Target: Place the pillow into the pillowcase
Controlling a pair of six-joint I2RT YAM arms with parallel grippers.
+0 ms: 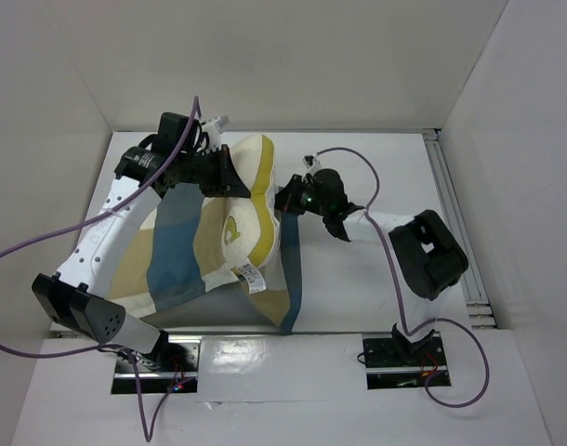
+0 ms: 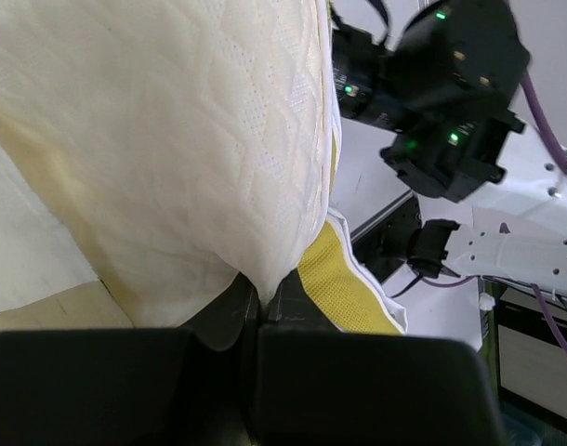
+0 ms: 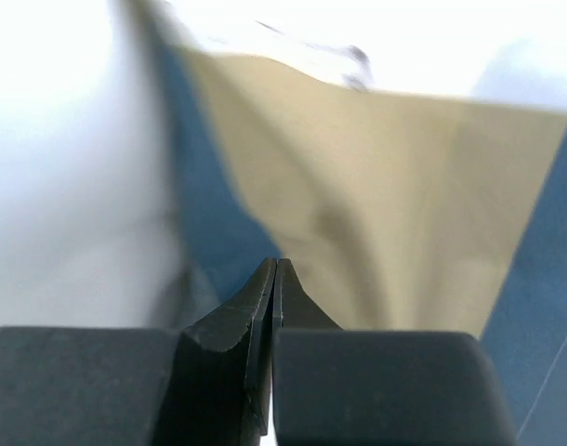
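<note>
Cream quilted cloth of the pillow [image 2: 172, 139] fills my left wrist view. My left gripper [image 2: 262, 297] is clamped tight on a fold of it, with the yellow edge band [image 2: 337, 279] hanging just right of the tips. My right gripper [image 3: 273, 277] is pinched closed on the pillowcase [image 3: 386, 186]; tan cloth rises straight ahead of it, with blue on either side. From above, the pillow lies between both grippers against the checked cover. I cannot tell how much of it is inside.
</note>
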